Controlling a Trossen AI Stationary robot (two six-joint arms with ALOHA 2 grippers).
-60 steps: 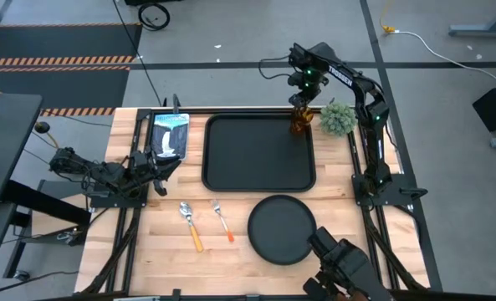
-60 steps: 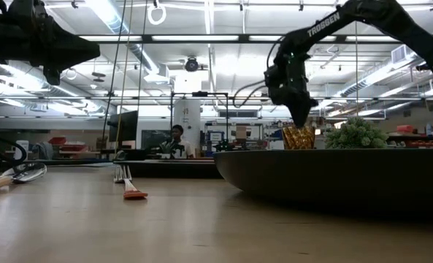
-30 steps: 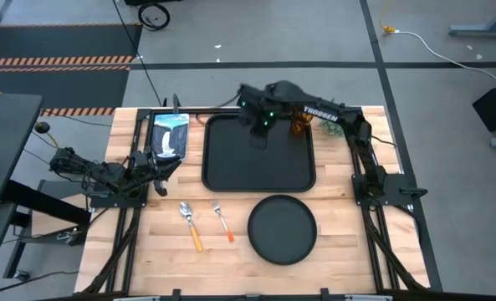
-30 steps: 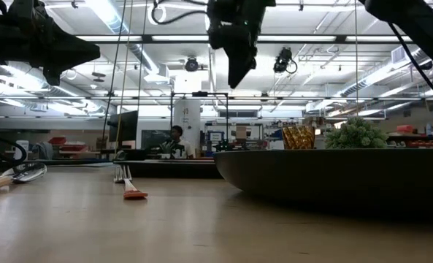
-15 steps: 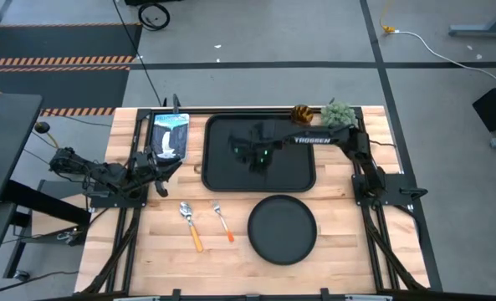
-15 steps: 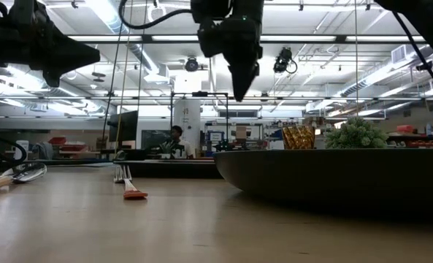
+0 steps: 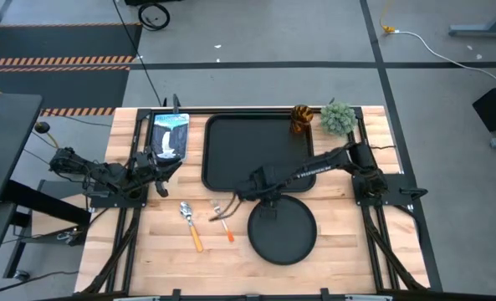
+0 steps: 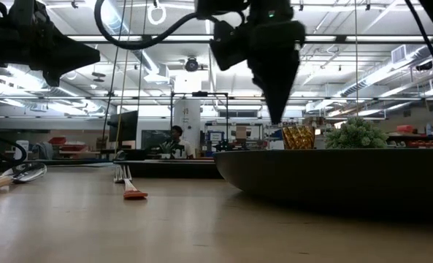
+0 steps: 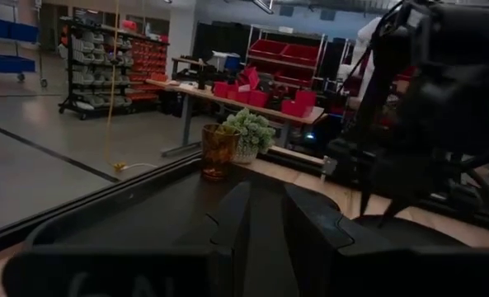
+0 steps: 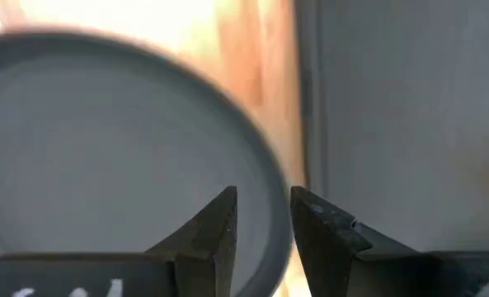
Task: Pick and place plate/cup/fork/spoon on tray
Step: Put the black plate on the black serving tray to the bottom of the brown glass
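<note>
The black plate [image 7: 283,232] lies on the wooden table near the front edge, just before the black tray [image 7: 258,152]. The amber cup [image 7: 301,118] stands at the tray's far right corner. The fork [image 7: 223,220] and the spoon [image 7: 191,225] lie on the table left of the plate. My right gripper [image 7: 258,192] is open and empty and points down above the plate's far left rim [image 10: 260,177], clear of it in the low view [image 8: 277,117]. My left gripper [image 7: 162,167] waits open at the table's left side.
A small green plant [image 7: 338,118] stands right of the cup. A blue-white picture card [image 7: 169,135] lies left of the tray. A narrow strip of bare wood [image 10: 265,74] separates plate and tray. A person sits in the room far behind the table [image 8: 176,139].
My right gripper has moved from above the tray's far part toward the table's near edge and down, and now hangs over the plate's far left rim. The cup has stayed at the tray's far right corner.
</note>
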